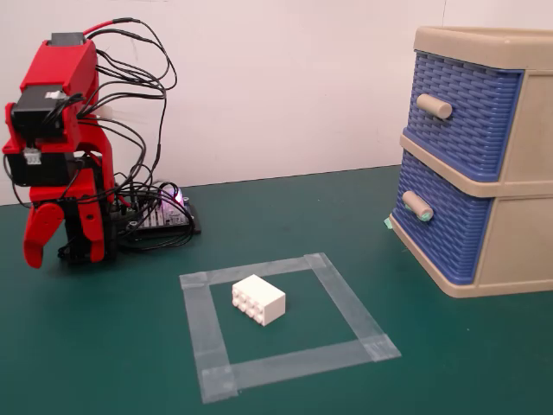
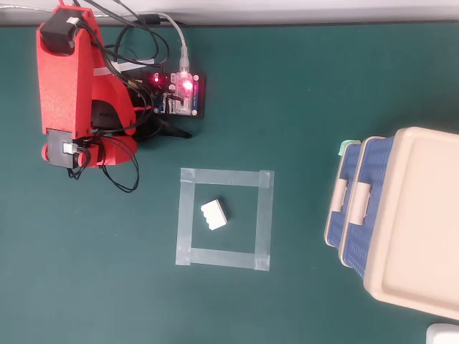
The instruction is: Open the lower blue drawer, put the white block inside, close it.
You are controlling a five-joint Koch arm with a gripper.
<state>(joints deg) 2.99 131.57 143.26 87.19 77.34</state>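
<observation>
1. Green matting (image 1: 104,346) covers the table below a white wall.
2. Against the right side in the fixed view, the lower blue drawer (image 1: 445,229) sits shut; rigid plastic, best hooked by its green-tipped peg (image 1: 417,206).
3. The white block (image 1: 258,299) lies inside a tape square (image 1: 285,324): light, hard, probably slick; I'd pinch its flat sides.
4. My gripper (image 1: 39,233) hangs folded well away; it's partly open.

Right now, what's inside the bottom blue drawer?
I can't see inside. The lower blue drawer is shut, so its contents are hidden. The white block isn't in it yet; it sits on the table inside the tape square.
</observation>
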